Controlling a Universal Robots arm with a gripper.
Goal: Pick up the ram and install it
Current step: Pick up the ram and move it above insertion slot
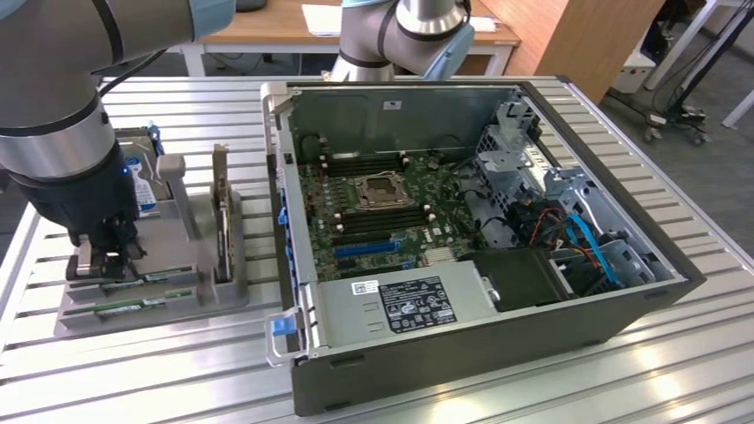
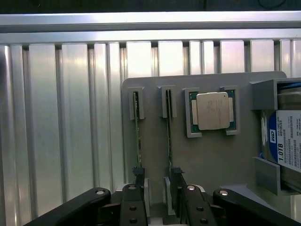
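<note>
My arm drops straight down at the exterior view's left, claw (image 1: 106, 259) partly open just above the grey holder (image 2: 207, 157) on the tabletop (image 1: 177, 371), where two ram sticks (image 2: 168, 127) stand on edge beside one processor (image 2: 212, 110) and one hard drive (image 2: 287, 141).

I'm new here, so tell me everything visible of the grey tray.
The grey tray, matte plastic by its look, lies flat on the ribbed metal table, at the exterior view's left of the computer. Its slots hold two ram sticks on edge, a chip, a drive and a card. The open gripper is at the sticks.
</note>
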